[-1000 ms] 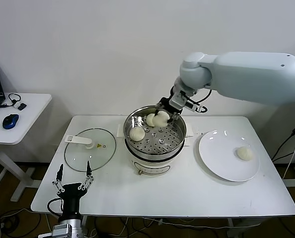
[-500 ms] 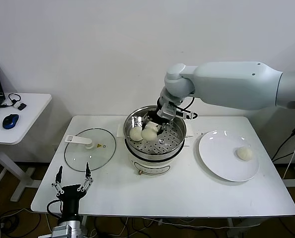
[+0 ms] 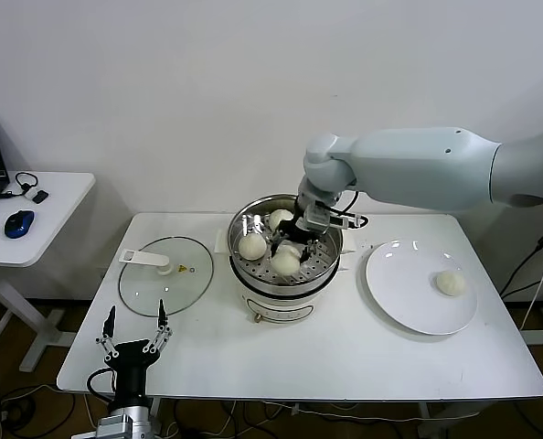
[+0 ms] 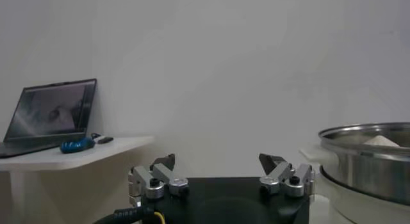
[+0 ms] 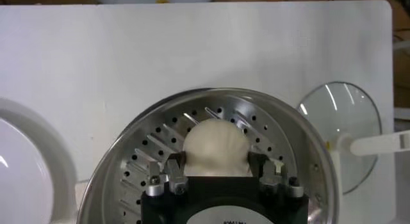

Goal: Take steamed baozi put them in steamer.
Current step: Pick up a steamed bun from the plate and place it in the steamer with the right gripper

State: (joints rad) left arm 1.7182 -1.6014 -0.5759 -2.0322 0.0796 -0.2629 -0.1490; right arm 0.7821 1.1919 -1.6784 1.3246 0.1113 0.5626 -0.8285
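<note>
Lowered since a second ago, the right gripper (image 3: 290, 245) grips a cream-white pleated baozi (image 5: 214, 148) on the shiny round steel steamer (image 3: 328, 265)'s perforated tray, mid-worktop, ready for release. Left gripper (image 3: 134, 331) waits open at the front-left corner.

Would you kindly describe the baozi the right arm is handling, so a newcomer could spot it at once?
Start at the steel steamer in the middle of the white table. Three baozi lie on its perforated tray. The one meant is the bun nearest the front rim, the only one sitting between the fingers of the right end effector.
</note>
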